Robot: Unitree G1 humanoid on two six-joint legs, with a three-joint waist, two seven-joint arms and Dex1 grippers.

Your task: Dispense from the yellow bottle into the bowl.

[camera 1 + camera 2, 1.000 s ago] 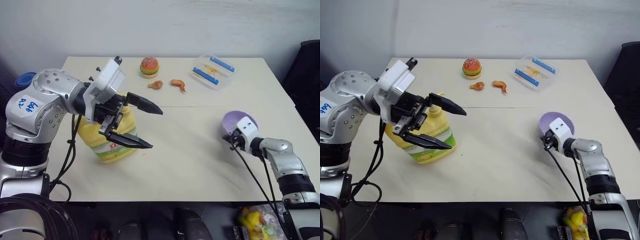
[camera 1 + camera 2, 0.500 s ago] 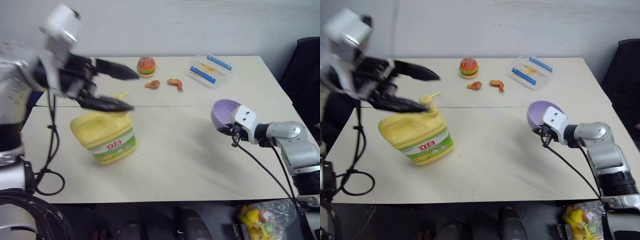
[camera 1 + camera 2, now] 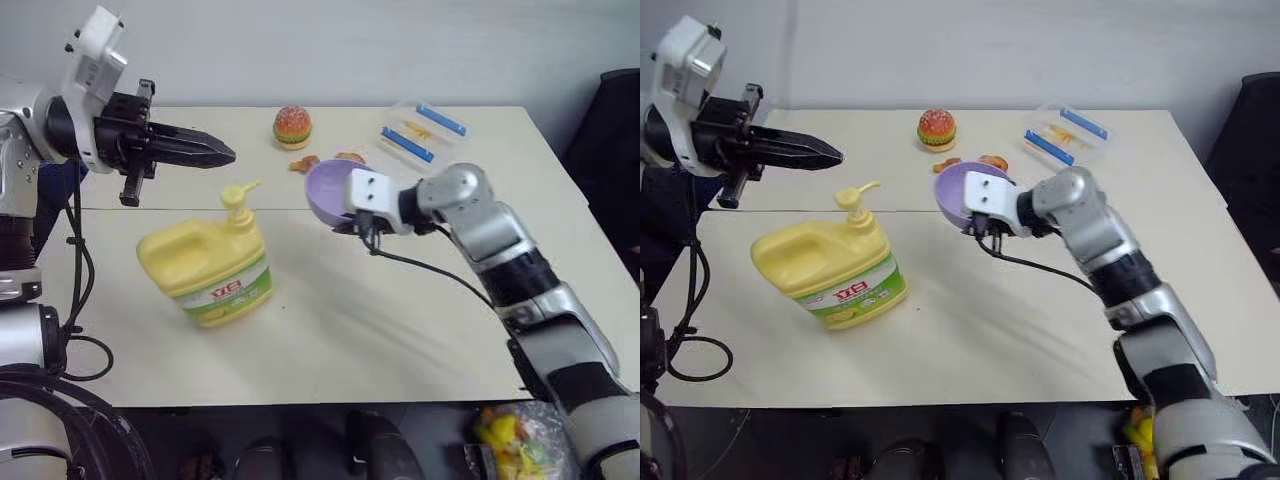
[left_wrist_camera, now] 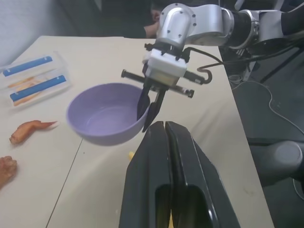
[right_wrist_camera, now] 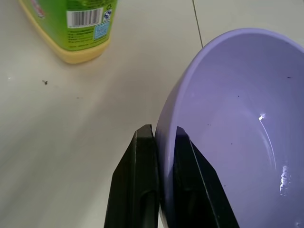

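The yellow bottle (image 3: 205, 275) stands on the table at the left, its pump (image 3: 238, 195) on top and nothing touching it. My left gripper (image 3: 228, 155) is shut and empty, hovering level above and behind the pump, pointing right. The lavender bowl (image 3: 325, 190) hangs tilted in the air just right of the pump, above the table. My right gripper (image 3: 340, 218) is shut on the bowl's rim, one finger (image 5: 145, 142) outside and one inside the wall. In the left wrist view the bowl (image 4: 102, 114) hangs beyond my shut left fingers (image 4: 156, 156).
A toy burger (image 3: 291, 127) and small orange food pieces (image 3: 350, 157) lie at the back of the table (image 3: 380, 330). A clear container with blue stripes (image 3: 425, 135) sits at the back right. A dark chair (image 3: 615, 150) stands past the right edge.
My right gripper carried the bowl up and left, from the table's right side to beside the pump. My left gripper shut and pulled up and left, away from the bottle.
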